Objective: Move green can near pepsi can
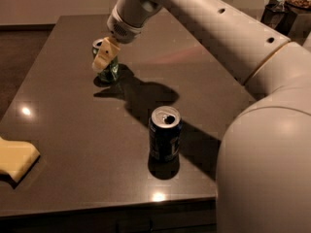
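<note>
Two cans stand well apart on the dark counter. The tool is at the green can on the far side; we cannot tell whether it grips. We should grasp squarely, lift clear, and set it down beside the pepsi can without knocking it.

The claw is pale cream and sits right against the green can, which shows light green below a silver top. The wrist just above the claw is white with a grey dotted grille. The arm is off-white with small dark holes. Nearer than the claw and to its right, the pepsi can is dark blue with a silver top. The tabletop is glossy dark brown. Well below and left of the claw lies a pale yellow slab.
</note>
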### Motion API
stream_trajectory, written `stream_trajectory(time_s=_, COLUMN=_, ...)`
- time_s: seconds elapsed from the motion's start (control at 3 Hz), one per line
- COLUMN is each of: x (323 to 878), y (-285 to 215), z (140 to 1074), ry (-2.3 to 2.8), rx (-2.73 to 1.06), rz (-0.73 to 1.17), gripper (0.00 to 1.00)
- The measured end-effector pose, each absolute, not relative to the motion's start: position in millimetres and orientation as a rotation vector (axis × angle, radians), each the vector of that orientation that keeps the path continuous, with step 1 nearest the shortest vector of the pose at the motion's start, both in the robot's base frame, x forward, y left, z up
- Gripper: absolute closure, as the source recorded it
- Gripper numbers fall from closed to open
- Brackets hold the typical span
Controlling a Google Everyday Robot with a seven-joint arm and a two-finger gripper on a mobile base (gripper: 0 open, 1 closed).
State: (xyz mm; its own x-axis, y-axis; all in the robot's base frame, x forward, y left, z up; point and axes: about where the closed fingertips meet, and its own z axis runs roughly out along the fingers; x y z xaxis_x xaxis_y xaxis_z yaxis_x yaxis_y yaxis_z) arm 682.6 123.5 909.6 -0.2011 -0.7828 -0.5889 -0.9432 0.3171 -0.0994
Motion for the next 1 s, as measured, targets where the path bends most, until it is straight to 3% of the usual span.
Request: stream_trajectory(time_s=1.0, x=658, y=117, z=935, ry=1.939, rx=-1.551, rz=0.449, gripper=0.87)
